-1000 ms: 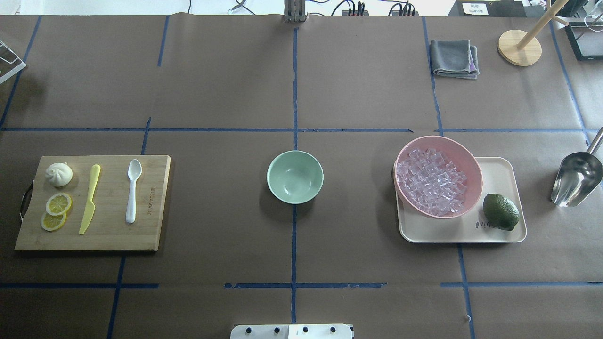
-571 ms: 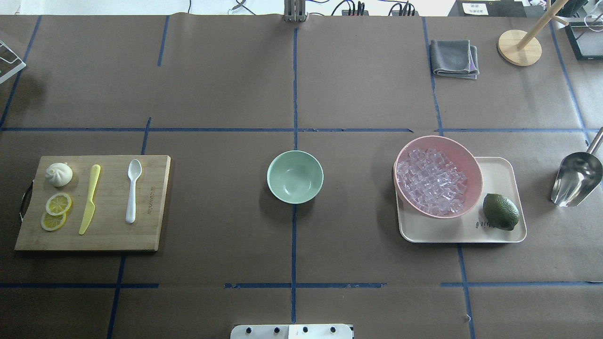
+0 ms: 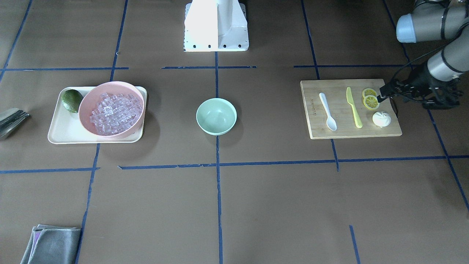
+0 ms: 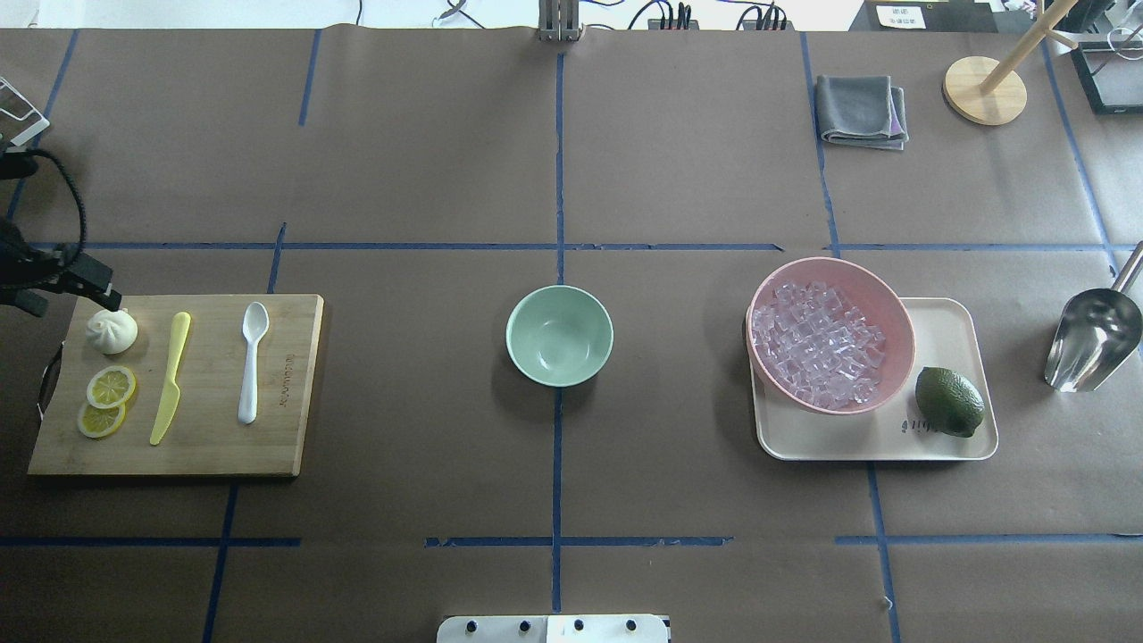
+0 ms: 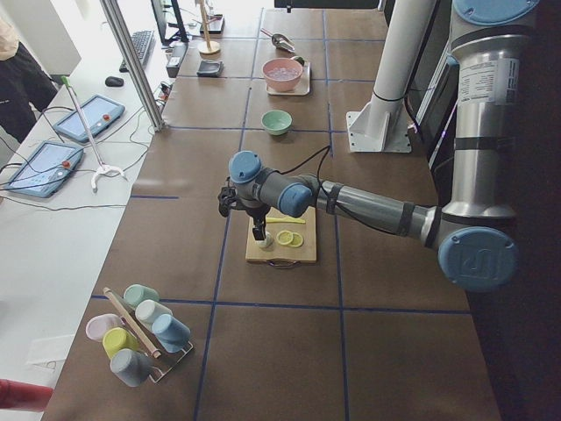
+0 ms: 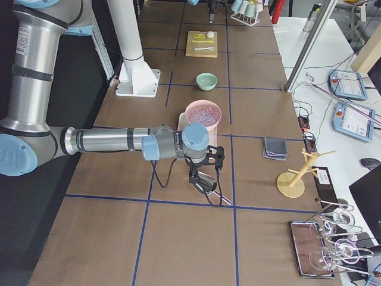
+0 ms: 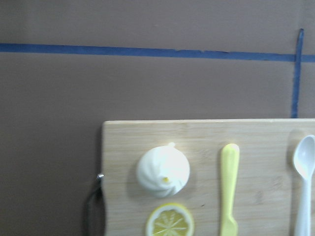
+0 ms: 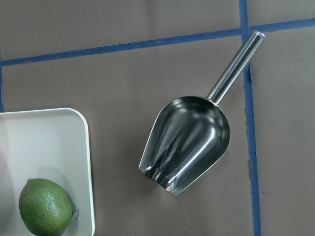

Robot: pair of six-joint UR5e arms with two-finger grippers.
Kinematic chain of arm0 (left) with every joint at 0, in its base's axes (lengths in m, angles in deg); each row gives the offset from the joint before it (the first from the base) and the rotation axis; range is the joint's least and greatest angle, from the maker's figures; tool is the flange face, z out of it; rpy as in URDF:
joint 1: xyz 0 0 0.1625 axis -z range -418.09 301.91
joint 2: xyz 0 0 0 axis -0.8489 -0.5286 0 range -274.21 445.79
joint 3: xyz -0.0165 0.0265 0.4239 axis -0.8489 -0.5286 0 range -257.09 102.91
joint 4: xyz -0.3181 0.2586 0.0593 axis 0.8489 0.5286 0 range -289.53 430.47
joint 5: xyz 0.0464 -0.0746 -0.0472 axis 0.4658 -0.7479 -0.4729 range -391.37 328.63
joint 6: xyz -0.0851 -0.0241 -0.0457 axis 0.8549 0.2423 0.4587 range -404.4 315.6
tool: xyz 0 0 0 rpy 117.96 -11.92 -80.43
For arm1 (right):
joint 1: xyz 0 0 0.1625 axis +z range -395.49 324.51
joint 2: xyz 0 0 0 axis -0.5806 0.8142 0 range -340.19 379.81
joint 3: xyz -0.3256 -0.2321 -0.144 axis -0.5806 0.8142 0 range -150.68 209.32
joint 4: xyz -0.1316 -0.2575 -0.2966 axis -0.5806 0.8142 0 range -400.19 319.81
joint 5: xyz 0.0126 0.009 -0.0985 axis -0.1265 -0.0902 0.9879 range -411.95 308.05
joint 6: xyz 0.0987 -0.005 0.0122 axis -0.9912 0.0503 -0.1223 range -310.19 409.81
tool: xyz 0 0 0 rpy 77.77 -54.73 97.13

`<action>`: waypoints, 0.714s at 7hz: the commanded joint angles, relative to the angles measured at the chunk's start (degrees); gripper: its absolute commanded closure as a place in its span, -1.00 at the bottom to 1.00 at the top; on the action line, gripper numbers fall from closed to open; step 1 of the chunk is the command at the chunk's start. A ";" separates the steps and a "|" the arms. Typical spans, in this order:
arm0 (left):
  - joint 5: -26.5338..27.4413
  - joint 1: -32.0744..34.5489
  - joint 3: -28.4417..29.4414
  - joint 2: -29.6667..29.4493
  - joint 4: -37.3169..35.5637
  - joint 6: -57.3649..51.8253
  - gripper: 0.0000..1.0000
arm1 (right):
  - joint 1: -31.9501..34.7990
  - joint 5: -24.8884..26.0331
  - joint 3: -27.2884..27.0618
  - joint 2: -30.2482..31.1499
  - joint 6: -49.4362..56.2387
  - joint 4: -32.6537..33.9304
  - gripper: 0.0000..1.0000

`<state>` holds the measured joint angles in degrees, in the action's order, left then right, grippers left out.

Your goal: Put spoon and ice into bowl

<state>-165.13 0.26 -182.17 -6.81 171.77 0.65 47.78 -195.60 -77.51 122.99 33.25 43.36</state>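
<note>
The white spoon point(image 4: 250, 366) lies on a wooden cutting board point(image 4: 286, 429) at the left, scoop pointing away from me. The empty mint-green bowl point(image 4: 559, 335) stands at the table's middle. Clear ice cubes point(image 4: 817, 344) fill a pink bowl point(image 4: 835, 265) on the right. My left gripper point(image 4: 98, 284) hovers over the board's far left corner, beside a white bun point(image 4: 112, 330); it is open. My right gripper point(image 6: 199, 179) shows only in the exterior right view, above a steel scoop point(image 4: 1091, 339); it is open.
A yellow-green knife point(image 4: 170, 379) and lemon slices point(image 4: 107, 397) lie on the board. The pink bowl and a lime point(image 4: 948, 402) sit on a cream tray point(image 4: 946, 330). A grey cloth point(image 4: 862, 110) and a wooden stand point(image 4: 984, 89) are at the far right.
My left arm has come into the overhead view at the left edge, near the board's far left corner. Nothing on the table has moved.
</note>
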 commanded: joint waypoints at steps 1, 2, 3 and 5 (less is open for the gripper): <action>9.87 -12.31 -0.66 -5.45 -0.04 15.18 -0.99 | -0.47 -0.04 -0.57 0.01 -0.22 0.03 -0.99; 13.23 -15.51 -0.65 -5.57 0.13 15.85 -0.95 | -0.47 -0.04 -0.58 0.01 -0.22 0.03 -0.99; 13.35 -15.72 0.22 -5.57 0.39 15.60 -0.93 | -0.47 0.04 -0.58 0.01 -0.22 0.03 -0.99; 13.35 -17.04 1.10 -5.74 0.40 15.42 -0.88 | -0.47 0.04 -0.58 0.09 -0.22 0.03 -0.99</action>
<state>-152.01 -15.95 -181.63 -12.42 172.13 16.10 47.31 -195.61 -78.07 123.04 33.02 43.39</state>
